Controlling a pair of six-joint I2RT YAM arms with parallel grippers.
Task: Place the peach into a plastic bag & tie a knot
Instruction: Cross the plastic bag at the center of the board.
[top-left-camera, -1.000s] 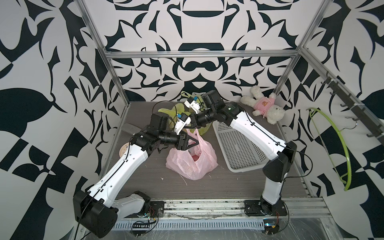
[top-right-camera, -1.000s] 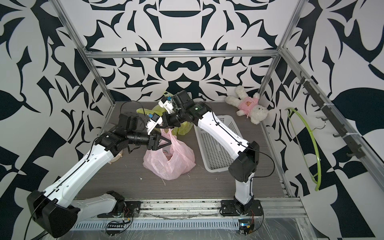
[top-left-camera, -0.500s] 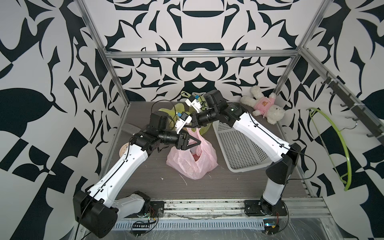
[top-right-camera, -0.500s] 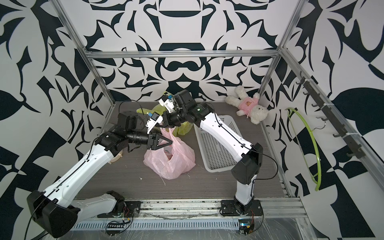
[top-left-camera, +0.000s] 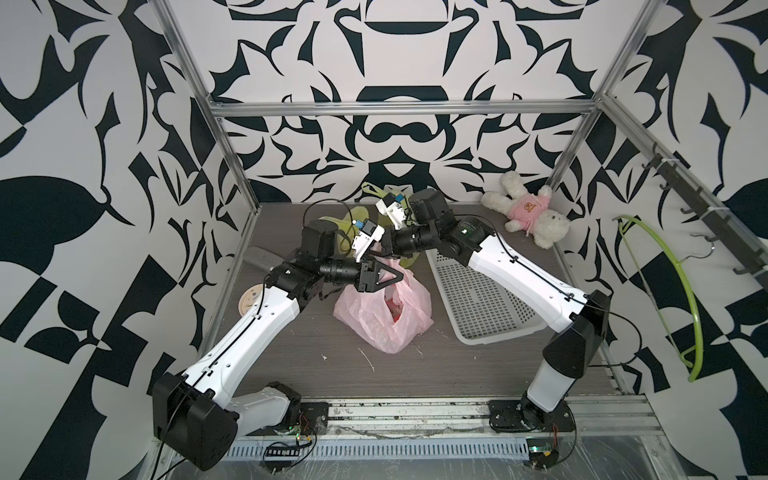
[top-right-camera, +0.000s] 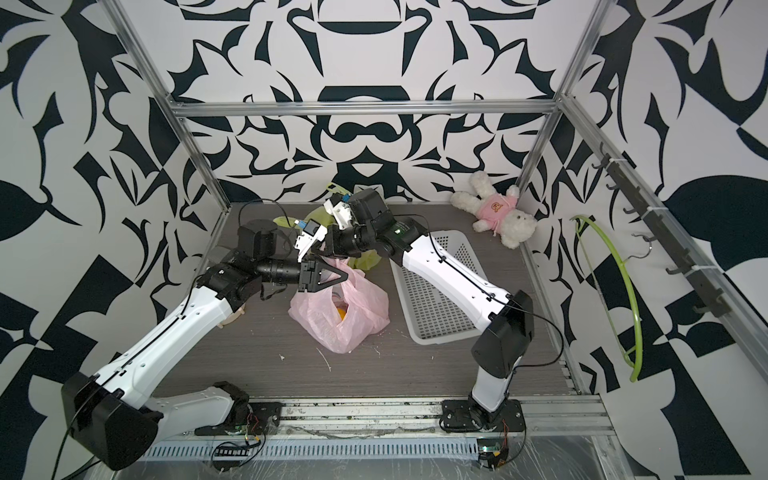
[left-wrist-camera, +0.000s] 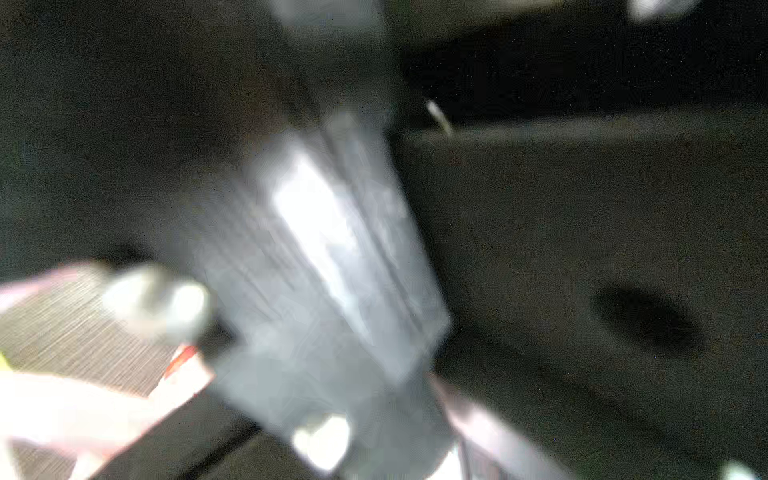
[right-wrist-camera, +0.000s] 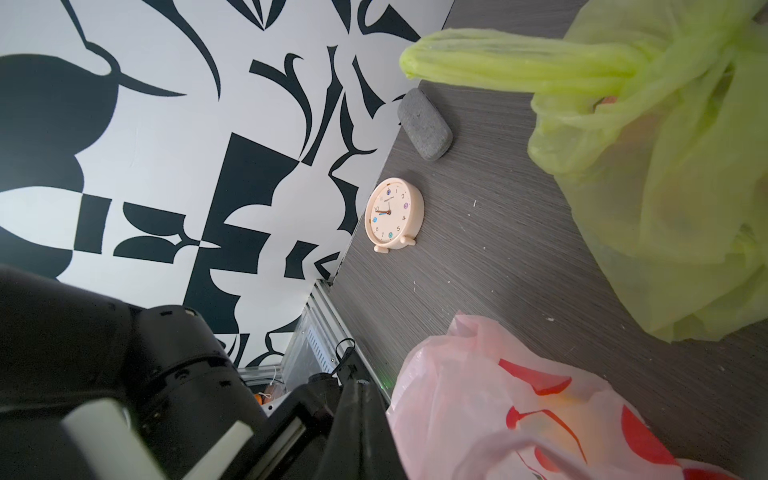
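Observation:
The pink plastic bag (top-left-camera: 384, 316) (top-right-camera: 338, 316) (right-wrist-camera: 519, 411) sits mid-table, its top drawn up to a point. An orange-yellow patch inside it is the peach (top-right-camera: 341, 312). My right gripper (top-left-camera: 383, 250) (top-right-camera: 322, 249) reaches in from the back and is shut on the bag's handle, with a blurred pink loop (right-wrist-camera: 519, 449) close to its camera. My left gripper (top-left-camera: 397, 276) (top-right-camera: 340, 277) lies level over the bag's mouth, seen side-on as a black triangle. The left wrist view is too blurred to show how its jaws stand.
A green plastic bag (top-left-camera: 409, 259) (right-wrist-camera: 665, 187) lies just behind the pink one. A white basket (top-left-camera: 478, 299) is to the right, a plush toy (top-left-camera: 528, 212) at the back right. A clock (right-wrist-camera: 394, 214) and grey case (right-wrist-camera: 424, 124) sit by the left wall.
The left gripper has reached further over the bag's mouth. The right arm has shifted slightly, still holding the handle.

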